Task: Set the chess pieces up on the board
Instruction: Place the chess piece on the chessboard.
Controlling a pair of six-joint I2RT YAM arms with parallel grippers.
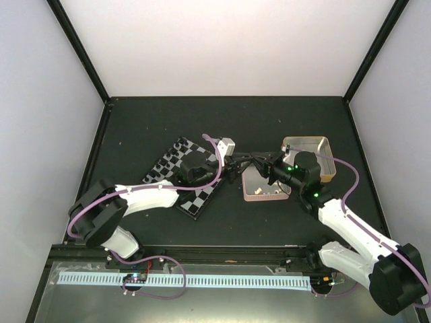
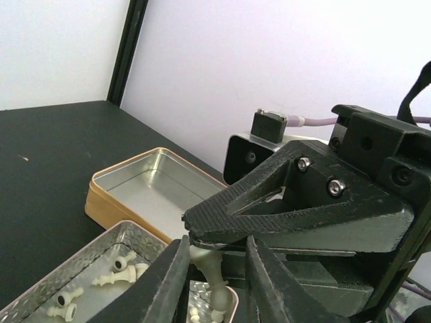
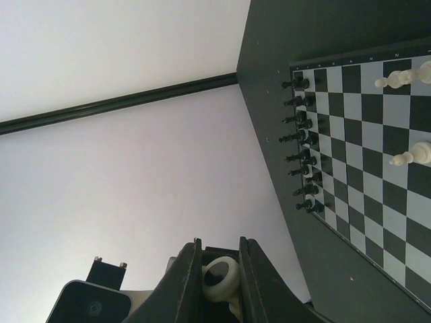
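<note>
Between the board (image 1: pixel 201 199) and the pink tin (image 1: pixel 250 195) my two grippers meet tip to tip. My right gripper (image 1: pixel 252 162) (image 3: pixel 219 243) is shut on a cream-white chess piece (image 3: pixel 221 278), gripped at its round base. In the left wrist view that piece (image 2: pixel 214 274) hangs head down from the right gripper's black fingertips (image 2: pixel 202 232). My left gripper (image 1: pixel 234 167) (image 2: pixel 217 249) straddles it: one finger lies against the piece and a gap shows at the other. Two white pieces (image 3: pixel 397 79) stand on the board (image 3: pixel 377 128).
A row of black pieces (image 3: pixel 301 138) lines the board's far edge. Several cream pieces (image 2: pixel 116 270) lie in the pink tin (image 2: pixel 64 272). An empty gold tin (image 2: pixel 114 173) (image 1: pixel 327 153) sits behind it. Black frame posts and white walls enclose the table.
</note>
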